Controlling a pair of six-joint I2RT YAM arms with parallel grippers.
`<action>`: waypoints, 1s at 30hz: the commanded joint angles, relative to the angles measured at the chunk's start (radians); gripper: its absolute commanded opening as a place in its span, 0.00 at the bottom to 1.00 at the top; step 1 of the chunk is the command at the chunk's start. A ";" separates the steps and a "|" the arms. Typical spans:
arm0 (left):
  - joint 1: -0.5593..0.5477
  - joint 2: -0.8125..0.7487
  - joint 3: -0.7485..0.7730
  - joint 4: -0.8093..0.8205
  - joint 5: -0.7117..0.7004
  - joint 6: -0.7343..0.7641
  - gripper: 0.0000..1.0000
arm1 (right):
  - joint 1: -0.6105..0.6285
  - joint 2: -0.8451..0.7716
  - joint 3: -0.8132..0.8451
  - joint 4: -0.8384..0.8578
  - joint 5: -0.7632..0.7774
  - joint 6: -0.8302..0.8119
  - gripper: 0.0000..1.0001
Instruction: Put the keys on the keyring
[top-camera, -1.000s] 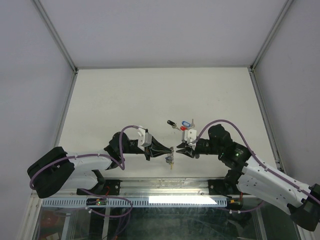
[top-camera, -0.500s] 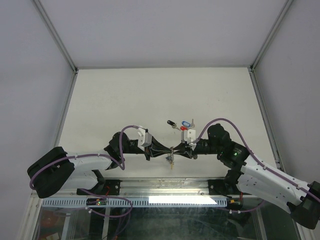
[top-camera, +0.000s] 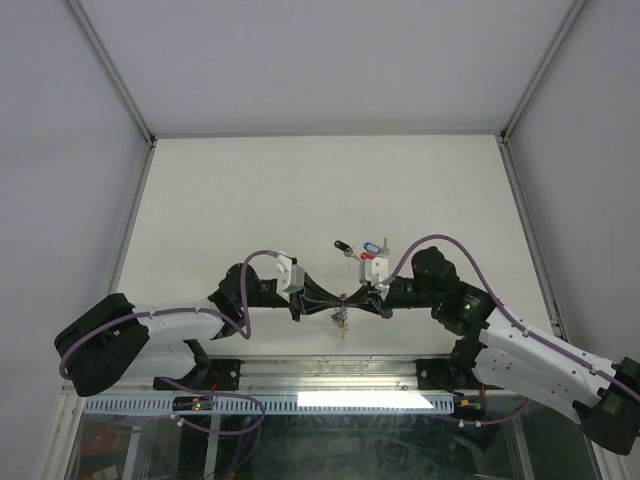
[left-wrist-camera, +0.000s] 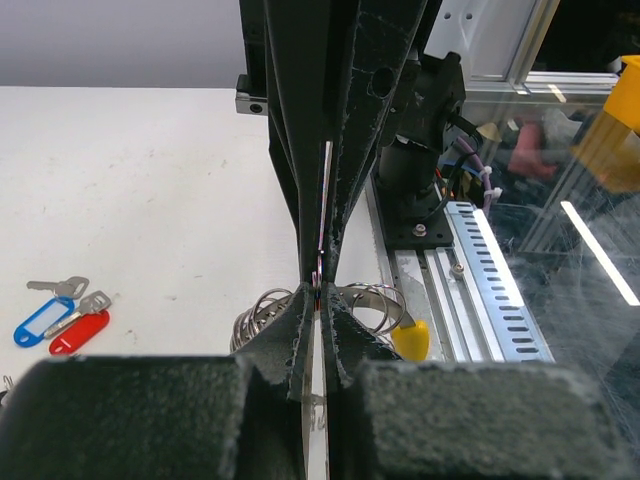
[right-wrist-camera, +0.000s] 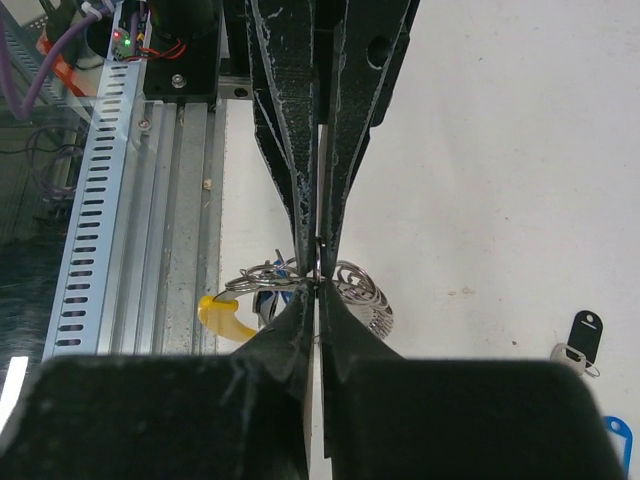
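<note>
Two black, tapering hands are meeting tip to tip near the front edge of the matte white surface (top-camera: 250, 190).

On the left, the left hand (top-camera: 338, 302) is reaching in with its fingers pressed together, pinching the keyring (top-camera: 342, 318). The ring is part thin silvery coiled wire, part smooth yellow plastic, and is sitting just below the tips. Whether it is resting on the surface, cannot tell.

From the other side, the right hand (top-camera: 351, 300) is squeezing tight at the same spot. Whether wire is between its fingers, cannot tell.

Rough foam-like padding is filling the bottom of each wrist view, hiding part of the ring.

Farther back and slightly right, three small metal keys are lying loose: the black-tagged key (top-camera: 342, 245), then the blue-tagged key (top-camera: 371, 246) and the red-tagged key (top-camera: 368, 257) just beside each other.

A slotted metal rail (right-wrist-camera: 110, 200) is running along the front edge.
</note>
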 joint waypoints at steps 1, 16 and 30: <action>-0.009 -0.026 0.022 0.047 0.008 0.018 0.01 | 0.011 -0.015 0.043 0.044 0.004 -0.026 0.00; -0.008 -0.169 0.018 -0.177 -0.073 0.202 0.36 | 0.012 -0.076 0.082 -0.063 0.087 -0.288 0.00; -0.008 -0.149 0.040 -0.158 -0.095 0.196 0.34 | 0.019 -0.041 0.125 -0.081 0.091 -0.239 0.00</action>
